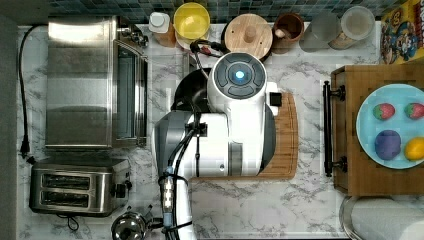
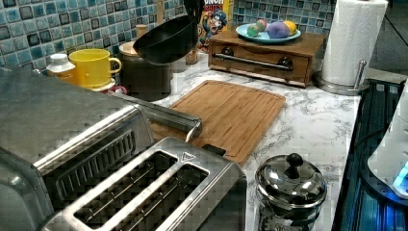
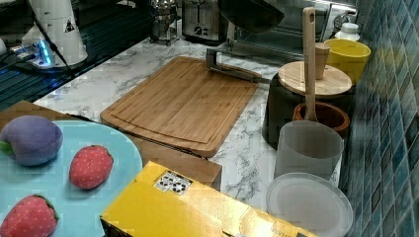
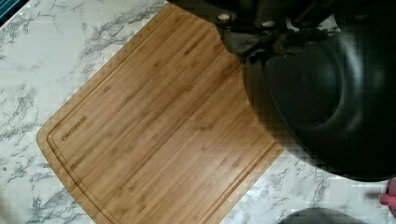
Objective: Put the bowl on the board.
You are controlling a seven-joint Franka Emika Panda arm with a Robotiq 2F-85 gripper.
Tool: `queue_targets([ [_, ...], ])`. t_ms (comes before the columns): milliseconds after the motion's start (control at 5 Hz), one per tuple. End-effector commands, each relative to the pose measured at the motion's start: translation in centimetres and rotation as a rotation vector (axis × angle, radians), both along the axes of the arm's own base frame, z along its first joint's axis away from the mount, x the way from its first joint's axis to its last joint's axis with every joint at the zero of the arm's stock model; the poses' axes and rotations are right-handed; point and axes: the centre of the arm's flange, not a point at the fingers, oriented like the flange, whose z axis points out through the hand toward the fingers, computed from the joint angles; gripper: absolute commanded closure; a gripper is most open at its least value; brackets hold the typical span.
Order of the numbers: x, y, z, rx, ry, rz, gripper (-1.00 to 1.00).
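In the left view, upper middle of the frame, we see the round black glossy bowl [image 2: 166,41] held tilted in the air, above the tabletop's [image 2: 317,120] back edge, clear of the large flat light-brown wooden cutting board [image 2: 226,115]. To the bowl's left in the left view sits a yellow cup [image 2: 91,67]; behind and below it a black pot with a round wooden knobbed lid [image 2: 142,72].

In the wrist view, the board [image 4: 154,130] lies bare on white marble; the bowl [image 4: 327,93] fills the frame's right side, its rim overlapping the board's edge. The claw [image 4: 261,30] pinches the bowl's rim at the frame's top.

In the top view, the white arm [image 1: 235,120] covers most of the board [image 1: 287,135]; the bowl's [image 1: 187,87] dark edge shows at the arm's left.
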Motion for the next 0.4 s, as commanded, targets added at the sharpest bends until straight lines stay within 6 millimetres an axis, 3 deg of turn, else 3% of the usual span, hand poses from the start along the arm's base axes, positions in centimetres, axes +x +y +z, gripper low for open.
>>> queue_targets([
  [200,-0.2,-1.4,-0.6,0.022,0.0,-0.053,1.0],
  [400,-2.8,-3.9,-1.0,0.008,-0.093,-0.168,1.0],
])
